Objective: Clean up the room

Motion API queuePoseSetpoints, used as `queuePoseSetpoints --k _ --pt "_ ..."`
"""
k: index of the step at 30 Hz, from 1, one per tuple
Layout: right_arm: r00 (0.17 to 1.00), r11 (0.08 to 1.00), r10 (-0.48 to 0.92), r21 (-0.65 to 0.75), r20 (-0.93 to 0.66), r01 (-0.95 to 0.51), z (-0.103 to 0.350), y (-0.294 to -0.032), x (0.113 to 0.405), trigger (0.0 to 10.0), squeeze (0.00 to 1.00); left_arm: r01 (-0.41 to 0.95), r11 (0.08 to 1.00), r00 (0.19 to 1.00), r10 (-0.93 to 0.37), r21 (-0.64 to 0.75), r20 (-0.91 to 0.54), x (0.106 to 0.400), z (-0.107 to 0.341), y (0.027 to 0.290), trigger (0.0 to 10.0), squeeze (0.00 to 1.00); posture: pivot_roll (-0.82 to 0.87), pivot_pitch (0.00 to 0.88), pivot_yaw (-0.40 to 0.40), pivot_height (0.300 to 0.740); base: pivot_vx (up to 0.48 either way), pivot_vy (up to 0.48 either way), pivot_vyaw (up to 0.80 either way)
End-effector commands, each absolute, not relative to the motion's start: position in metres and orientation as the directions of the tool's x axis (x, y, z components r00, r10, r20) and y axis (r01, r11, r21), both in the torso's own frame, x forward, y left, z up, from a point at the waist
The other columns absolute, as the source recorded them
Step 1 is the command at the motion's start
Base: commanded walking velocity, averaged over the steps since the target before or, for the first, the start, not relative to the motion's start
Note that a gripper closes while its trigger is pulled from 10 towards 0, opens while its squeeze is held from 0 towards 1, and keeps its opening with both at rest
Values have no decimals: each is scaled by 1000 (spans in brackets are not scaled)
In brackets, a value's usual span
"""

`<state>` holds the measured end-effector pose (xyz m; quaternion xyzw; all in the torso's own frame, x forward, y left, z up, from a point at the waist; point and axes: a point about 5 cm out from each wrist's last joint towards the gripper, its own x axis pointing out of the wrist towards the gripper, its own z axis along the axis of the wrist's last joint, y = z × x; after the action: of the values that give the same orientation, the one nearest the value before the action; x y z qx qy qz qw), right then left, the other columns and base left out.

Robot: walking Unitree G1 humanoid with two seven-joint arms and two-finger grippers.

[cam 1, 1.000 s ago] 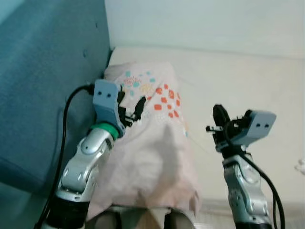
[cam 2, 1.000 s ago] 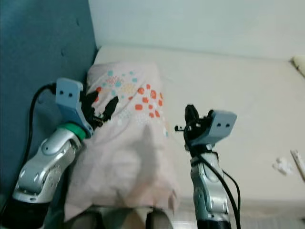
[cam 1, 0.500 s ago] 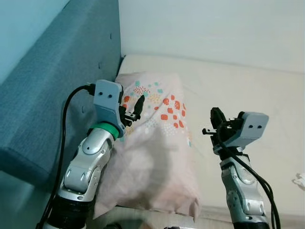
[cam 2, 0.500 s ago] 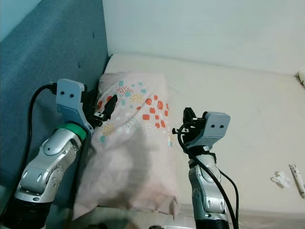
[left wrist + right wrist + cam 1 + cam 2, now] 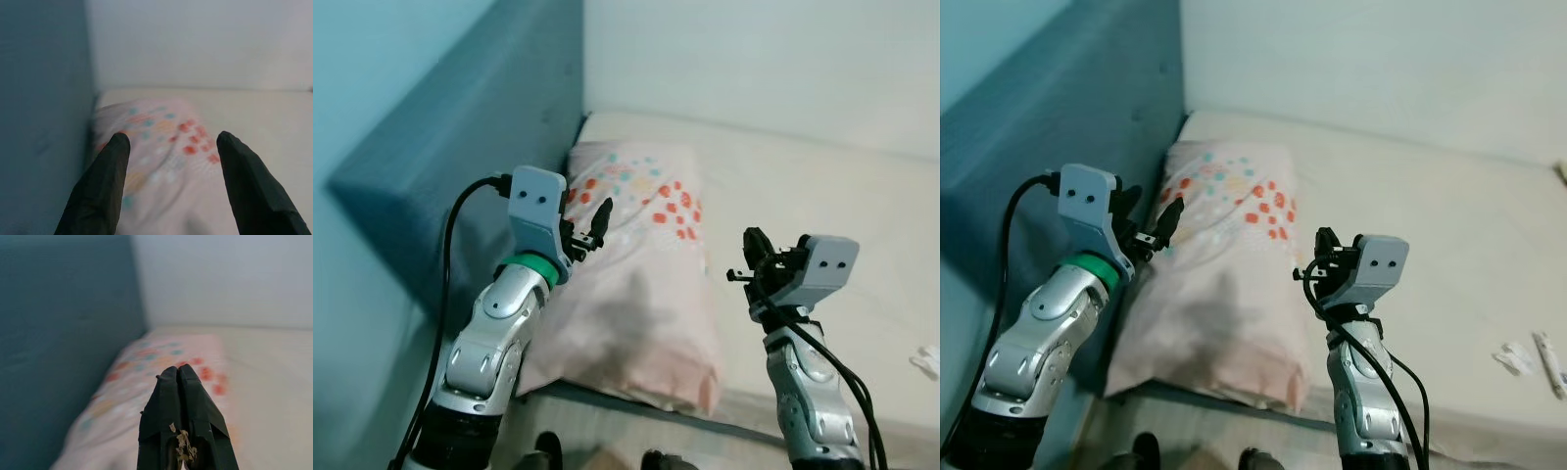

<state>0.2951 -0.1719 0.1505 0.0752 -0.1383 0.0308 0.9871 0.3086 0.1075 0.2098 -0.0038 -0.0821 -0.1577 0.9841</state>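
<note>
Pillow [image 5: 641,274] lies on the bed [image 5: 822,196] — left end effector [image 5: 168,147] released above it, right end effector [image 5: 178,382] clenched empty; next, probably the scraps [image 5: 1513,357].

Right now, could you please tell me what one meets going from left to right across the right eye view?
Blue headboard → left gripper → patterned pillow → right gripper → white scraps on the mattress.

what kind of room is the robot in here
Most likely a bedroom: a pink pillow with coloured dots lies on a cream mattress, pushed up beside a blue padded headboard and a pale wall.
</note>
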Motion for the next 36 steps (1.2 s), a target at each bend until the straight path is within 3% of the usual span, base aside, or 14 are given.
queuePoseSetpoints --k 1,19,29,36 --pt "965 988 23 144 262 -62 144 -175 293 10000 0 315 949 936 -314 22 157 308 207 106 10000 0 37 86 -30 729 -386 0 0" --pt "968 992 16 118 252 -48 134 -174 299 10000 0 335 938 930 -344 90 125 318 192 103 10000 0 25 35 5 729 -387 0 0" --pt "970 992 11 117 244 -40 128 -178 301 10000 0 333 941 936 -338 66 99 321 182 105 10000 0 24 30 -1 729 -362 0 -723" --pt "970 992 2 120 242 -32 128 -180 302 10000 0 338 940 941 -339 37 7 326 169 105 10000 0 22 28 -2 729 0 0 -775"
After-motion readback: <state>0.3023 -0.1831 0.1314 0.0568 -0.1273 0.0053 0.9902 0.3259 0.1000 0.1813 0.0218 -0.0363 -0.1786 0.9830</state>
